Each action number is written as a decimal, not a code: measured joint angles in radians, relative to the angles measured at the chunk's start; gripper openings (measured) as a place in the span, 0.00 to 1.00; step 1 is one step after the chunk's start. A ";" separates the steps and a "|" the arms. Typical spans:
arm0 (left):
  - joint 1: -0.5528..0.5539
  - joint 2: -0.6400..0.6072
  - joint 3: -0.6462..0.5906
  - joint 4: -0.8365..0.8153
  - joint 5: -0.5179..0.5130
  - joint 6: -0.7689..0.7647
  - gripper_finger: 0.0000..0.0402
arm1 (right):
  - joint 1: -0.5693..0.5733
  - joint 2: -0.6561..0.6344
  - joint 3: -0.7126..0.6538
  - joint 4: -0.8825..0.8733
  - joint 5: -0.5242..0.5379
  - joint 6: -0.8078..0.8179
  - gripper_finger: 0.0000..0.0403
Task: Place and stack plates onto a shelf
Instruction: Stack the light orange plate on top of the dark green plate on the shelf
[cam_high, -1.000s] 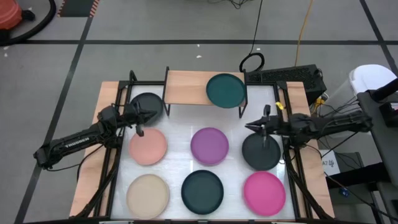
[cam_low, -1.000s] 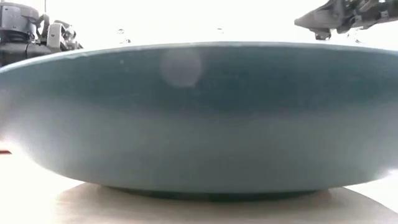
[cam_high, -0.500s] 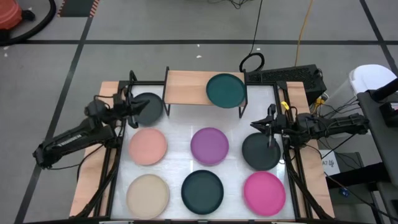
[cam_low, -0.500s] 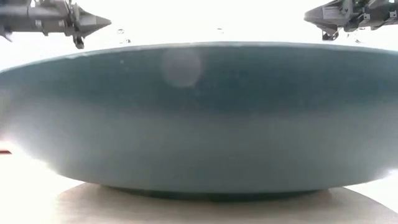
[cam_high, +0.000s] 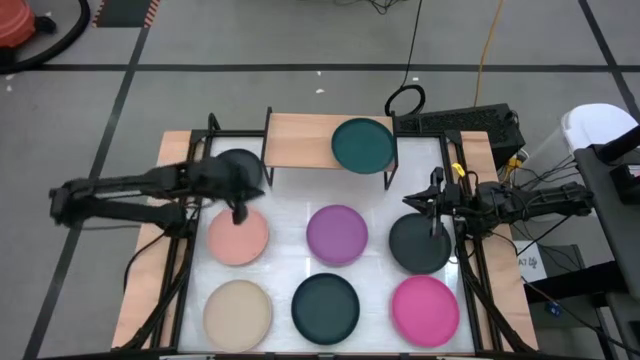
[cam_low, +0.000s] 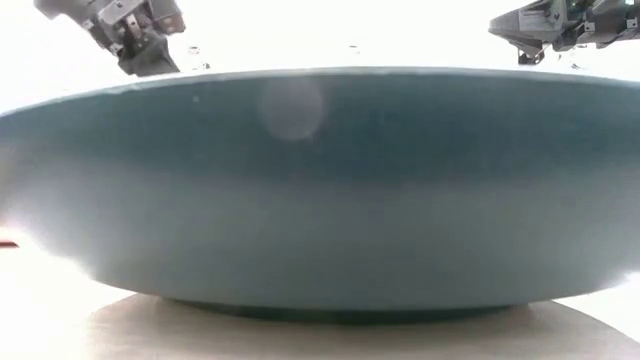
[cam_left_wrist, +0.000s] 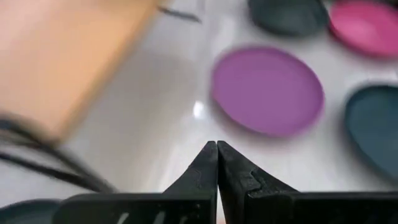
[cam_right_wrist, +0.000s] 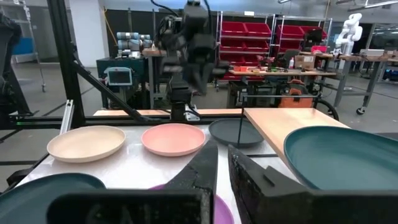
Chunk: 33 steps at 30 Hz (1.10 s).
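The wooden shelf (cam_high: 310, 140) stands at the table's far edge with a dark teal plate (cam_high: 362, 145) on its right half. On the table lie black (cam_high: 237, 168), salmon (cam_high: 237, 238), purple (cam_high: 337, 233), black (cam_high: 420, 245), beige (cam_high: 238, 310), dark teal (cam_high: 325, 307) and magenta (cam_high: 425, 310) plates. My left gripper (cam_high: 240, 212) hovers shut between the far-left black plate and the salmon one, its fingertips (cam_left_wrist: 217, 149) facing the purple plate (cam_left_wrist: 267, 90). My right gripper (cam_high: 412, 203) hangs shut over the far edge of the right black plate.
Black frame rails (cam_high: 180, 260) run along the table's left and right sides. Cables and a power strip (cam_high: 470, 125) lie beyond the shelf's right end. In the low view the near dark teal plate (cam_low: 320, 190) fills the picture, with both grippers high above it.
My left arm has swung: its gripper first drew back toward the table's far left, then came right and nearer, over the gap between the black and salmon plates, tipping downward. My right gripper shifted slightly toward the table's right and then held. No plate has moved.
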 joint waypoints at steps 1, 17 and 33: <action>-0.032 0.041 0.009 0.004 0.000 -0.003 0.01 | 0.000 0.000 0.000 0.000 0.000 0.000 0.06; -0.336 0.625 0.060 0.774 -0.072 0.120 0.01 | 0.000 0.036 0.000 0.033 0.000 0.004 0.06; -0.331 0.711 0.230 0.300 -0.362 0.192 0.22 | 0.000 0.075 0.000 0.013 -0.001 0.028 0.06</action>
